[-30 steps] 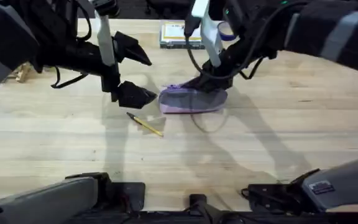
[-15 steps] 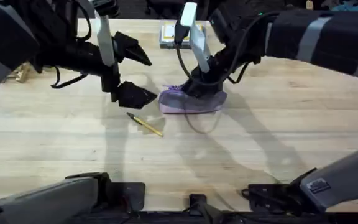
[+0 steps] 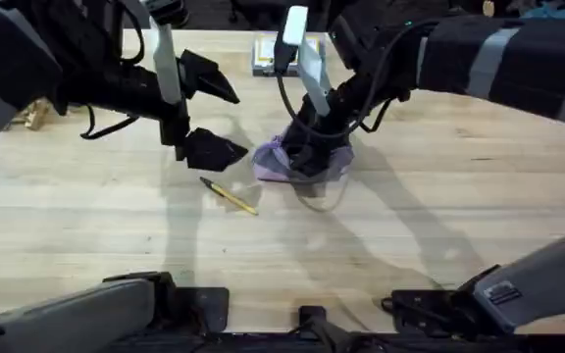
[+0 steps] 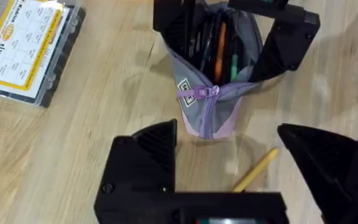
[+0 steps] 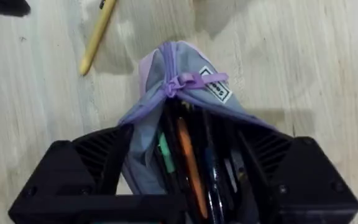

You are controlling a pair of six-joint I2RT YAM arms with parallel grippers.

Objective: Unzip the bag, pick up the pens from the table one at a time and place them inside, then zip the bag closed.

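1. Left gripper (image 3: pixel 211 120): black two-finger claw, fingers spread wide with nothing between them, hovering above the large light butcher-block wooden table (image 3: pixel 439 226).
2. Thin yellow pen with a dark tip (image 3: pixel 229 195): lying flat on the table just below the left gripper on its near side, apart from the fingers. In the left wrist view its yellow shaft (image 4: pixel 255 169) shows between the two black fingers, close to the pouch's closed end.
3. Soft grey fabric pencil pouch with lilac-pink edging and a purple zipper (image 3: pixel 284 162): just to the right of the left gripper, under the right gripper. Its zipper is opened most of the way, the purple pull (image 4: pixel 199 93) sitting near the end that faces the left gripper. Inside, an orange pen and a green pen are seen among darker ones.
4. Right gripper (image 3: pixel 314 147): black claw set down on the pouch, its fingers held wide inside the pouch's open mouth (image 5: pixel 188 146), spreading the fabric from within.
5. Flat clear box with a yellow label (image 3: pixel 281 55): on the table, well beyond both grippers.
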